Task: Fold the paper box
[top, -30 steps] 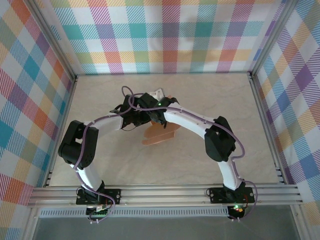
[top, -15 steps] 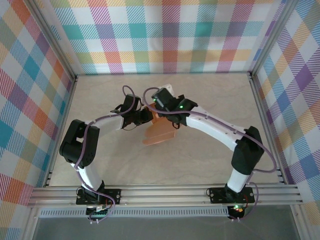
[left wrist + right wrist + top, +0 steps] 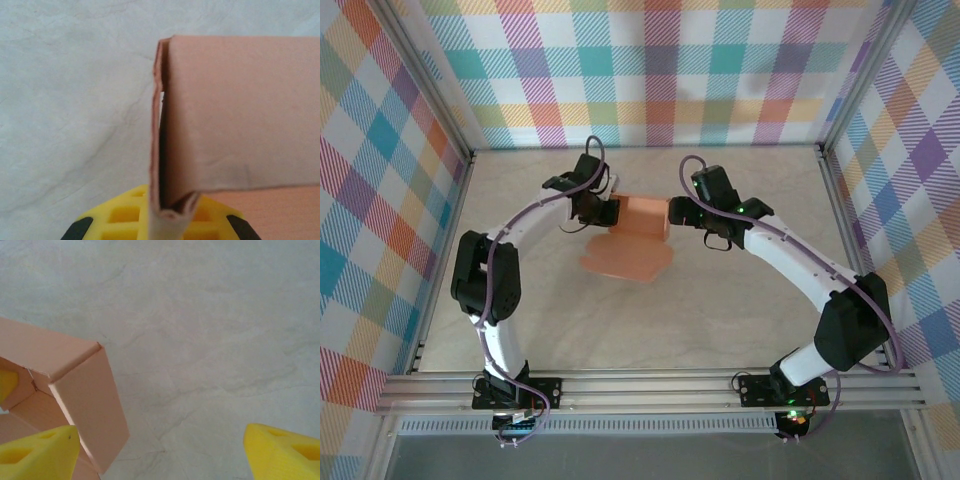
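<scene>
The left hand [image 3: 167,221] is pinched shut on a doubled edge of the paper box [image 3: 636,232], its yellow pads closed on the thin orange card at the box's left side. The right hand [image 3: 161,451] is spread wide and holds nothing; it sits just beside the box's right side, with one finger close against a standing corner wall and the other out over bare counter [image 3: 750,300]. The box rests toward the far middle of the counter, between the two hands, part folded: some walls stand up at the back, while a flat flap lies on the counter toward the near side. The main risk, as I judge it, is that the raised walls spring back open, since only one side is gripped and the card looks light and springy. A hard pinch could also crease or tear the doubled edge. If the right hand closes or pushes from where it is, its near finger could knock the corner wall inward or slide the whole box against the left hand's grip. The two wrists are close across the box, so each limits the other's reach. The checked walls [image 3: 660,70] and the metal frame rail [image 3: 650,392] stand well apart.
</scene>
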`<control>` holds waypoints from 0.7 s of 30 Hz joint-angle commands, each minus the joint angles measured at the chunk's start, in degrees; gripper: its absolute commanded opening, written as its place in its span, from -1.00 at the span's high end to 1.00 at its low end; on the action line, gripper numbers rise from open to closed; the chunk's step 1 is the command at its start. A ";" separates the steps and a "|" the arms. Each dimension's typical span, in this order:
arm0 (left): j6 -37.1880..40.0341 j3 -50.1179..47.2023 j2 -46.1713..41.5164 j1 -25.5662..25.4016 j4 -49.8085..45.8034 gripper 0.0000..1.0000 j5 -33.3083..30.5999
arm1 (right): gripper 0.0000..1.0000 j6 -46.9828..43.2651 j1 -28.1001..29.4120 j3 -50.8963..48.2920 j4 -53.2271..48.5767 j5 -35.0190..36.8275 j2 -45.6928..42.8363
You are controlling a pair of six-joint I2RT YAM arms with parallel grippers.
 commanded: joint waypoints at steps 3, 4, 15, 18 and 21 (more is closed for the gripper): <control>11.19 4.73 2.52 0.26 -21.32 1.00 -2.23 | -0.70 1.47 -0.67 -0.66 1.22 -3.45 -0.97; 12.43 5.55 3.04 0.18 -24.00 1.00 -2.16 | -0.70 1.37 -0.76 -0.74 1.24 -3.71 -0.70; 11.86 6.05 10.25 -0.71 -37.25 1.00 -14.31 | -0.70 -1.13 -0.96 1.48 0.93 -5.32 2.09; 12.12 7.46 13.16 -0.88 -38.87 1.00 -14.50 | -0.70 -0.75 -0.96 0.44 0.96 -5.06 1.94; 12.26 9.58 14.85 -1.21 -39.53 0.93 -14.12 | -0.71 -0.84 -0.96 -0.42 0.96 -4.59 1.59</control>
